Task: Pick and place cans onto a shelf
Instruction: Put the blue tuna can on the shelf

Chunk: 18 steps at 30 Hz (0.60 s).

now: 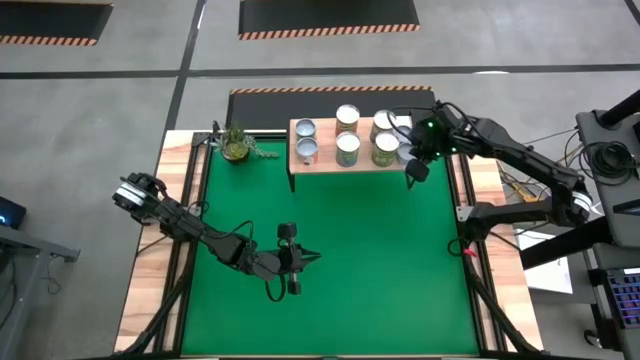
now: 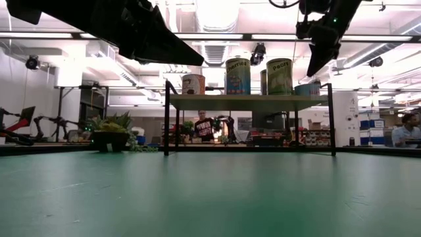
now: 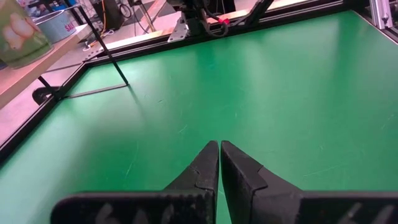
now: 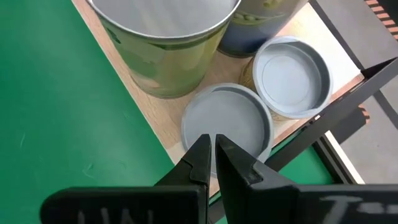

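The shelf, a light wood plank on thin black legs, stands at the table's far edge with several cans on it, among them tall ones and short silver-topped ones at its right end. My right gripper is shut and hovers just above the nearest short can at the shelf's front right corner. In the low view its tip stands a little above that can. My left gripper is shut and empty over the green table's middle.
A small potted plant stands left of the shelf at the far left corner. The green table top lies open between the arms. The table's wooden edge and black frame run close to my right arm. A person shows far behind the shelf.
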Each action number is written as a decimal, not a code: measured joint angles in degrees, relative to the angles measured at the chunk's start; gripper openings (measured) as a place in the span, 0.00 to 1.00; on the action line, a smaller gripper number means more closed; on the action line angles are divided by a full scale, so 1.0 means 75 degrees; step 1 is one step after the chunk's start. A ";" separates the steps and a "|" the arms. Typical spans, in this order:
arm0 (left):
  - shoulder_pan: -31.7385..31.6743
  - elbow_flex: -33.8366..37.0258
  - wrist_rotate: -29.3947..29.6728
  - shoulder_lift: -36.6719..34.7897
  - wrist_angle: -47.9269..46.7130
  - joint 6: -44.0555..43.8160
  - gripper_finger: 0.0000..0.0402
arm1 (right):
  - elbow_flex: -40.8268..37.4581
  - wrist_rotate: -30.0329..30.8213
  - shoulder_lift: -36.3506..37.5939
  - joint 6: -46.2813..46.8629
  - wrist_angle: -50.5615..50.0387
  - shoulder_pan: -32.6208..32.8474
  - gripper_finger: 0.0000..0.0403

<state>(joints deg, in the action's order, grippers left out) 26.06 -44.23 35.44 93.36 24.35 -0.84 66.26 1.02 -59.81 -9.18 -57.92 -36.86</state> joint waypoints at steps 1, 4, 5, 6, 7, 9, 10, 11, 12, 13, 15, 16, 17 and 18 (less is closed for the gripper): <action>0.0000 0.0000 0.0000 0.0000 -0.0002 0.0003 0.00 | 0.0000 0.0001 -0.0020 0.0013 0.0018 0.0000 0.03; -0.0001 0.0000 0.0000 0.0000 -0.0002 0.0003 0.00 | -0.0013 0.0005 -0.0090 0.0013 0.0151 0.0000 0.03; -0.0001 0.0000 0.0000 0.0000 -0.0002 0.0003 0.00 | -0.0024 0.0017 -0.0111 0.0010 0.0212 0.0000 0.03; 0.0000 0.0000 0.0000 0.0000 -0.0001 0.0003 0.00 | -0.0036 0.0044 -0.0149 0.0009 0.0264 0.0000 0.03; -0.0001 0.0000 0.0000 0.0000 0.0001 0.0003 0.00 | -0.0050 0.0061 -0.0176 -0.0017 0.0294 0.0000 0.03; -0.0001 0.0000 0.0000 0.0000 -0.0002 0.0003 0.00 | -0.0095 0.0061 -0.0239 -0.0039 0.0345 -0.0006 0.03; -0.0003 0.0000 0.0000 0.0000 -0.0002 0.0003 0.00 | -0.0116 0.0062 -0.0261 -0.0039 0.0391 -0.0006 0.03; 0.0000 0.0000 0.0000 0.0000 -0.0002 0.0003 0.00 | -0.0136 0.0064 -0.0293 -0.0042 0.0406 -0.0006 0.03; -0.0003 0.0000 0.0000 0.0000 0.0001 0.0003 0.00 | -0.0170 0.0065 -0.0317 -0.0061 0.0413 -0.0008 0.03; -0.0003 0.0000 0.0000 0.0000 -0.0002 0.0003 0.00 | -0.0210 0.0067 -0.0347 -0.0064 0.0415 -0.0009 0.03; -0.0003 0.0000 0.0000 0.0000 -0.0001 0.0003 0.00 | -0.0314 0.0080 -0.0385 -0.0063 0.0455 -0.0015 0.03; -0.0002 0.0000 0.0000 0.0000 -0.0002 0.0003 0.00 | -0.0372 0.0101 -0.0394 -0.0063 0.0477 -0.0015 0.03; 0.0000 0.0000 0.0000 0.0000 -0.0002 0.0003 0.00 | -0.0431 0.0141 -0.0399 -0.0065 0.0498 -0.0016 0.03; -0.0001 0.0000 0.0000 0.0000 -0.0001 0.0003 0.00 | -0.0489 0.0165 -0.0402 -0.0063 0.0534 -0.0023 0.03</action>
<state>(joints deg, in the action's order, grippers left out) 26.05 -44.23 35.44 93.36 24.35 -0.82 62.59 2.26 -62.83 -9.65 -53.92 -37.04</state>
